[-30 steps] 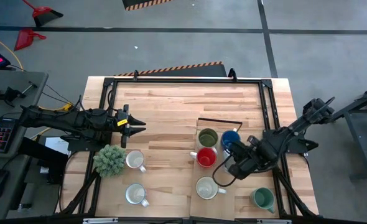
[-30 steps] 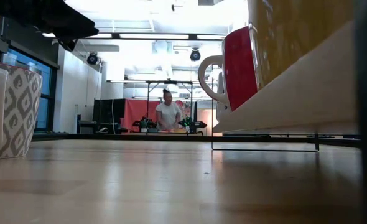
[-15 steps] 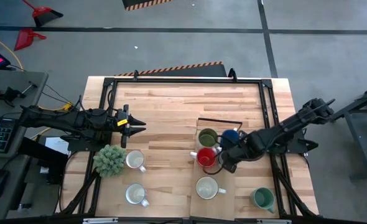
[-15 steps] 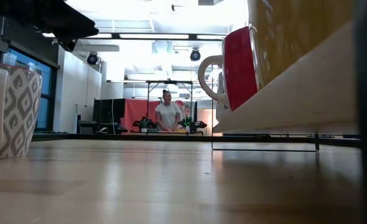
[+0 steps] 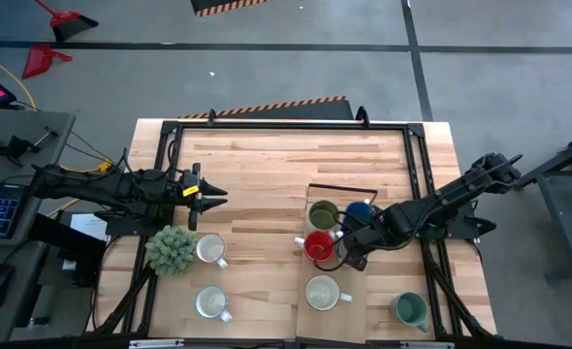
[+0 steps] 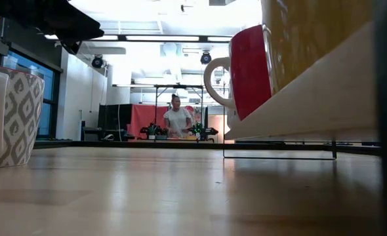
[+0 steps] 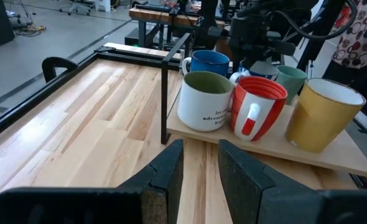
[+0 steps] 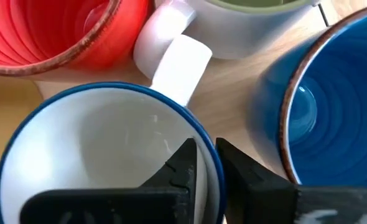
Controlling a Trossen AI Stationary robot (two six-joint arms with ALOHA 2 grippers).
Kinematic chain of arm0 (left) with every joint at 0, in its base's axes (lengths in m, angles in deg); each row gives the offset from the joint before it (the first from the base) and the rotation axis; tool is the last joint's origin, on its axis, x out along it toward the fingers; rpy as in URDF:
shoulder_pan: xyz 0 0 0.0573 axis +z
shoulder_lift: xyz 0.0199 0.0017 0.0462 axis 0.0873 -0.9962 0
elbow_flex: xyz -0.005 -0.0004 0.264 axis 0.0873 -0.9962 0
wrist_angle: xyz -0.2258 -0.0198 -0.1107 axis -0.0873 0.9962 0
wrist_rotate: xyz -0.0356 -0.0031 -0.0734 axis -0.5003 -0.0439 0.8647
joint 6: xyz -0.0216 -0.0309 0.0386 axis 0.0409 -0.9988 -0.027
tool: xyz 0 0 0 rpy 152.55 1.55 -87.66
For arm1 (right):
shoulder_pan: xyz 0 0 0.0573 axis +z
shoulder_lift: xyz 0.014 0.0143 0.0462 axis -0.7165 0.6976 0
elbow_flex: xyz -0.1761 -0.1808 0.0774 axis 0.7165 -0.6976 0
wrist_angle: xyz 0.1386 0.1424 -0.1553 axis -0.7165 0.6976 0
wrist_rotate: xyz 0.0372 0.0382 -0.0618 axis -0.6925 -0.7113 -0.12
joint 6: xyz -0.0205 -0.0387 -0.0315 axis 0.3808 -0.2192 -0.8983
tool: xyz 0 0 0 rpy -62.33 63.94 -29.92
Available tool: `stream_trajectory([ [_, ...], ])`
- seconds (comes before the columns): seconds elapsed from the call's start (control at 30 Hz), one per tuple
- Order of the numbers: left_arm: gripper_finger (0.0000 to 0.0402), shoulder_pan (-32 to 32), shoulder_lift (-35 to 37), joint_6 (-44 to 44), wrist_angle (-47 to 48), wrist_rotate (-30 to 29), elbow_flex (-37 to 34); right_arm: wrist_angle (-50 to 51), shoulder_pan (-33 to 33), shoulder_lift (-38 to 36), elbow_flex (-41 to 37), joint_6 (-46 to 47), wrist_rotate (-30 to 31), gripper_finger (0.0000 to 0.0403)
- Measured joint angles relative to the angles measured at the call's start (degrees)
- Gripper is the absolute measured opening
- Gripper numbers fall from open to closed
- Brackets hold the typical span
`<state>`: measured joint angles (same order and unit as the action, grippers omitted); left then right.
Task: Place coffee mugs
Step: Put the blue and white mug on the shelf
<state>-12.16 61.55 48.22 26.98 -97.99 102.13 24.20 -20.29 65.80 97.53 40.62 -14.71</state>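
On a raised wooden board (image 7: 333, 163) stand an olive-green mug (image 5: 324, 214), a blue mug (image 5: 361, 212), a red mug (image 5: 318, 246) and a mug that is yellow outside and white inside (image 5: 321, 292). My right gripper (image 5: 352, 254) reaches down among them, shut on a white mug with a blue rim (image 8: 102, 155). My left gripper (image 5: 220, 197) hovers open over the table's left half, touching nothing. A teal mug (image 5: 410, 310) sits at the near right. Two white mugs (image 5: 209, 249) (image 5: 211, 302) rest on the table at the near left. My right gripper has the white mug by its blue rim (image 8: 205, 138), one finger (image 8: 183, 165) inside the mug and the other outside. The fingers come steeply from above. The mug stays upright between the red and blue mugs; whether its base is on the board I cannot tell.
A bushy green plant (image 5: 172, 248) stands at the near left beside the white mugs. A thin black wire frame (image 5: 342, 186) rises at the board's far end. Bare wood lies across the table's middle and far part. A person (image 6: 177, 121) stands far behind.
My right gripper has moved with the white mug toward the table's left and down, in between the red and blue mugs, then held still. The red mug has shifted slightly, its handle swinging a little toward the left in the low view.
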Motion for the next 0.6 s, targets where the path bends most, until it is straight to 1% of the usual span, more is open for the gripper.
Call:
stream_trajectory([
  [0.17, 0.0087, -0.01, 0.02, 0.02, 0.01, 0.01, 0.0, 0.3, 0.0, 0.0, 0.0, 0.19, 0.02, 0.0049],
  [0.37, 0.0087, 0.0, 0.01, 0.02, 0.01, 0.0, 0.0, 1.5, 0.04, 0.0, 0.0, 2.91, -0.02, 0.0063],
  [0.6, 0.0087, -0.01, 0.0, 0.02, 0.01, 0.0, 0.0, 0.95, 0.04, 0.02, 0.0, 4.5, -0.27, 0.0093],
])
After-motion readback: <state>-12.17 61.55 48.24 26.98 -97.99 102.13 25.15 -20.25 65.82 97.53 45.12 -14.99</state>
